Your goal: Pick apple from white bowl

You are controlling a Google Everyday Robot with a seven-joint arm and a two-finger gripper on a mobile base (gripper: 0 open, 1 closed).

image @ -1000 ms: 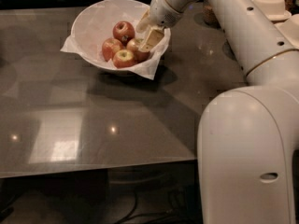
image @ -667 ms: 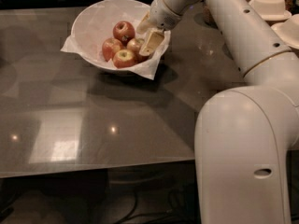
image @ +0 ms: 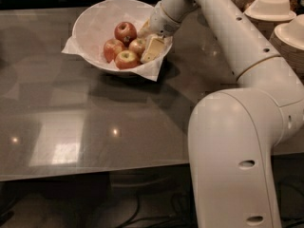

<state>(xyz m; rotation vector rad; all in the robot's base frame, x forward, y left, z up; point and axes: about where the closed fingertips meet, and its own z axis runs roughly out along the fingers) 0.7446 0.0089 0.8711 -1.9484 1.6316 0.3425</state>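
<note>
The white bowl [image: 90,23], lined with crinkled white paper, stands at the far middle of the table and holds several apples. The small red-orange apple [image: 137,45] with pale streaks lies at the right of the pile. A darker red apple [image: 125,31] lies behind it, another red one [image: 113,49] to the left, and one with a yellow-green top [image: 126,59] in front. My gripper [image: 148,39] reaches down into the bowl's right side. It is open, with one pale finger [image: 153,49] right of the small apple and the other [image: 145,29] just behind it.
The bowl sits on a glossy grey table [image: 95,122]. Stacks of pale disposable plates [image: 273,8] stand at the far right. My white arm [image: 237,42] and base [image: 237,160] fill the right side of the view.
The arm has shifted slightly and the gripper has settled a little closer around the small apple. The apples and the bowl have not moved.
</note>
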